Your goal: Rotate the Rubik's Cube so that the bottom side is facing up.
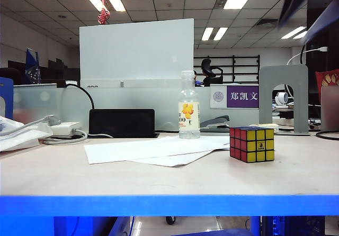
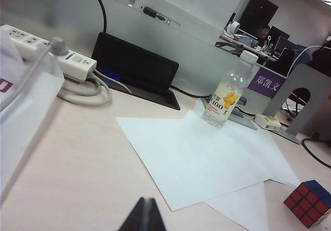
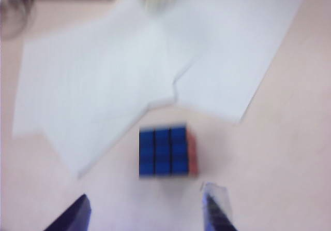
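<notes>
I saw the small black-framed Rubik's Cube (image 1: 252,144) with red, yellow and blue stickers resting blue face up on the pale tabletop (image 1: 159,178), at four o'clock from the clear plastic bottle (image 1: 189,106). My right gripper (image 3: 150,210) hovered above it, jaws released and empty, the cube at twelve o'clock just beyond them. The left gripper (image 2: 144,216) sat clenched on nothing and well apart, so I judged the right arm nearer.

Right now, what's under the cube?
Bare table, just clear of the papers. Blue face up; its bottom face is hidden. The right gripper hovers open above; the left gripper is shut.
</notes>
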Available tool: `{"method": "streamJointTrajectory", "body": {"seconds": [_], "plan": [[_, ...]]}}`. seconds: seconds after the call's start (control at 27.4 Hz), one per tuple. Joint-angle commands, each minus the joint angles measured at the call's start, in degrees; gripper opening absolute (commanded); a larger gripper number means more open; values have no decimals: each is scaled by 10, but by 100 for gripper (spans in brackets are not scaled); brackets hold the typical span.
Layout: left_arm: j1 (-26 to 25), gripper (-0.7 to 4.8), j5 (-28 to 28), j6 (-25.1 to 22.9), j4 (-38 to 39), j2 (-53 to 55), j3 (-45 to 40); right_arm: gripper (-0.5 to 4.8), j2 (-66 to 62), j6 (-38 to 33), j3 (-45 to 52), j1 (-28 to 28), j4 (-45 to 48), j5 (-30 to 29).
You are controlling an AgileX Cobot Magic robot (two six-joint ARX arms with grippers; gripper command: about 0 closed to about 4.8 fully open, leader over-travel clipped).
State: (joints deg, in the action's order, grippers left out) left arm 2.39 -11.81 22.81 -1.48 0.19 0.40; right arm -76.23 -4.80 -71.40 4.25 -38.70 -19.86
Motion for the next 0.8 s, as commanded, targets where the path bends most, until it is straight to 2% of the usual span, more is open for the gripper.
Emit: {"method": "streamJointTrajectory", "body": {"seconds": [0.04, 0.22, 0.37, 0.44, 0.47, 0.51, 0.58, 0.69, 0.73, 0.77, 0.8], "plan": [[0, -1, -2, 1, -1, -1, 1, 339, -83, 5, -28, 5, -66, -32], [0, -1, 2, 1, 37, -1, 1, 370, -144, 23, -32, 56, -60, -35], [0, 5, -14, -1, 40, 0, 1, 371, -149, 53, -32, 109, -28, 37], [0, 64, -68, -8, 39, 3, 1, 380, -155, 62, -32, 117, -29, 64], [2, 85, -141, -7, 39, 11, 1, 383, -168, 66, -32, 119, -35, 64], [6, 85, -170, 1, 38, 14, 1, 383, -177, 66, -32, 119, -40, 65], [21, 86, -186, 19, 26, 15, 1, 384, -190, 67, -32, 119, -46, 75], [78, 91, -204, 43, -32, 15, 1, 392, -208, 85, -31, 119, -51, 82], [115, 92, -202, 42, -47, 16, 1, 392, -210, 85, -31, 119, -48, 82], [140, 93, -190, 42, -50, 17, 1, 392, -211, 84, -31, 119, -46, 82], [188, 94, -164, 30, -50, 24, 1, 392, -211, 85, -32, 119, -43, 84]]}}
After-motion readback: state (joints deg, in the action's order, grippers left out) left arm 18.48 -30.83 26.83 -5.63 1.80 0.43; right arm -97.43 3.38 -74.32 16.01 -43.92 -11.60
